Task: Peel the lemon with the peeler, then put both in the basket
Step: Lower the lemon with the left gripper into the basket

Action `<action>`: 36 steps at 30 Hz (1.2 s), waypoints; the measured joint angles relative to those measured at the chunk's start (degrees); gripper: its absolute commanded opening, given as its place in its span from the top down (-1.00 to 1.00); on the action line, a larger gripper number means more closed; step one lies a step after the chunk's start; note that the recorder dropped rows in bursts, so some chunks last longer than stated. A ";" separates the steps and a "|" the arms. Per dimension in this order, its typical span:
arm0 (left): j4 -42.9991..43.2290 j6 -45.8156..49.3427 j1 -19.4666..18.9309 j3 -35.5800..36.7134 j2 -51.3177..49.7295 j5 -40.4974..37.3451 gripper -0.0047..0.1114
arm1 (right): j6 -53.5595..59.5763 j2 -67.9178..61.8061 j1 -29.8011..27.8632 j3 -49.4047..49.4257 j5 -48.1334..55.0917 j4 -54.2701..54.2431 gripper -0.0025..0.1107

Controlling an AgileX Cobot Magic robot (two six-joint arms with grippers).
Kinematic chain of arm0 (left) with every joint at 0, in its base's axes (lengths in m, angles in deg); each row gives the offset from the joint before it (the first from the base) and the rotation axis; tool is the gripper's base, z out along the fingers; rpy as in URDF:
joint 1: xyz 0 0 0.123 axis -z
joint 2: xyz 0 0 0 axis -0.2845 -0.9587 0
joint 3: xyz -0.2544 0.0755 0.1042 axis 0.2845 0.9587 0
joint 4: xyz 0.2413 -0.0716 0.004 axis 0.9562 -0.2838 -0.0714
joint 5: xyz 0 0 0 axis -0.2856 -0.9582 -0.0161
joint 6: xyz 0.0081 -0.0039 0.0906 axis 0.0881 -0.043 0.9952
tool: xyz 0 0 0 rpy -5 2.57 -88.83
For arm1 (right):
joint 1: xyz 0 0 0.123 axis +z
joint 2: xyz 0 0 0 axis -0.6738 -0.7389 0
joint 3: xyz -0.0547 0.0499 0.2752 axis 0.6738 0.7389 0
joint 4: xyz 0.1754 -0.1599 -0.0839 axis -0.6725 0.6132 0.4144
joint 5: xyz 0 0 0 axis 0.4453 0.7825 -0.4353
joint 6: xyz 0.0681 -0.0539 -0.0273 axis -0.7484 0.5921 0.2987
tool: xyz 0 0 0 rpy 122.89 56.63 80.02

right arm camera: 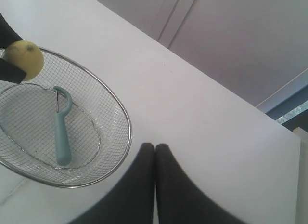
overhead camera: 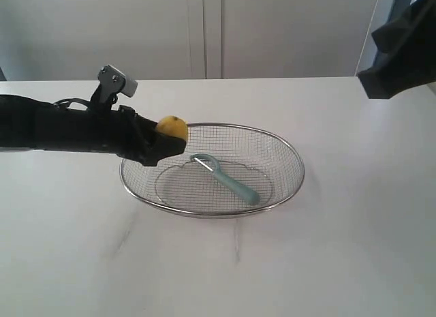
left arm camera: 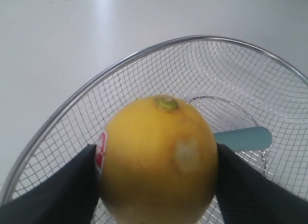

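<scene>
On the white tabletop (overhead camera: 204,276) sits the basket (overhead camera: 211,213), with the peeler (overhead camera: 231,182) lying inside it. The left claw (overhead camera: 169,138) squeezes the lemon (overhead camera: 171,128), up over the basket's left edge. Off to the right, the right claw (right arm camera: 154,147) is pinched closed and empty.

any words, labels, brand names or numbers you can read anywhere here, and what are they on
On the lemon: a red and white sticker, seen almost edge-on and blurred, too little of it shows to read.
On the peeler: no lettering visible.
On the basket: no lettering visible.
Nothing in these views can actually be read.
</scene>
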 measured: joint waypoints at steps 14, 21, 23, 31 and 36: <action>-0.38 0.00 0.00 0.00 -4.43 -4.12 0.92 | -1.36 0.00 0.00 0.00 0.62 1.36 0.96; -0.38 0.00 0.10 0.00 -6.56 -4.12 0.92 | -1.48 0.00 0.00 0.00 0.62 1.48 0.96; -0.38 0.00 0.10 0.00 -6.59 -4.12 0.92 | -1.48 0.00 0.00 0.00 0.62 1.47 0.96; -0.38 0.00 0.10 0.00 -7.42 -4.01 0.45 | -1.48 0.00 0.00 0.00 0.62 1.59 0.96; -0.38 0.00 0.10 0.00 -7.46 -3.91 0.12 | -1.48 0.00 0.00 0.00 0.62 1.59 0.96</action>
